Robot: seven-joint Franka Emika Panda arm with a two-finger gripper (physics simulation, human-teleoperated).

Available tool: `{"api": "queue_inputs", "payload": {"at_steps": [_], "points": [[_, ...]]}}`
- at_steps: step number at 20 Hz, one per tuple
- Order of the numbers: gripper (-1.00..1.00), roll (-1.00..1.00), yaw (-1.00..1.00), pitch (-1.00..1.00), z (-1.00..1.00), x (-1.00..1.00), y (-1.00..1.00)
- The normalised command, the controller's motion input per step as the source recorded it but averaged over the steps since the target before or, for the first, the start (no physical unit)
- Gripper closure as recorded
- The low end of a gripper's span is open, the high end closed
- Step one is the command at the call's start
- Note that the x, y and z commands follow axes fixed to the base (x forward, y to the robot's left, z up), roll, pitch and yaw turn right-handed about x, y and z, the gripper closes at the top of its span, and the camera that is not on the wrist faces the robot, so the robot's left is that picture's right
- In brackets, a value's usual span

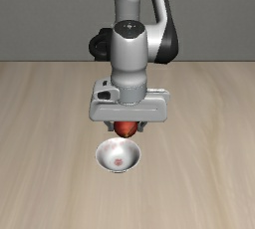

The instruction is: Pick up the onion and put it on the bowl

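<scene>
A reddish-brown onion [126,128] hangs between the fingers of my gripper [126,129], which is shut on it just above the table. Right below it in the exterior view sits a small white bowl [106,154], whose inside shows a red spot. The onion is over the bowl's far rim, slightly above it. The gripper's body hides the top of the onion.
A wooden table [40,123] stretches across the whole view, with a plain grey wall behind it. The arm's links rise behind the gripper at the top centre.
</scene>
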Motion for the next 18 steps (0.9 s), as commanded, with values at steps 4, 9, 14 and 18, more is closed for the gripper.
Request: {"api": "queue_inputs", "payload": {"at_steps": [4, 9, 14, 18], "points": [[1.00, 0.00, 0.00, 0.00, -0.75, 0.00, -0.25], [-1.00, 0.00, 0.00, 0.00, -0.20, 0.00, 0.00], [-1.00, 0.00, 0.00, 0.00, 0.00, 0.00, 0.00], [-1.00, 0.00, 0.00, 0.00, 0.00, 0.00, 0.00]]}}
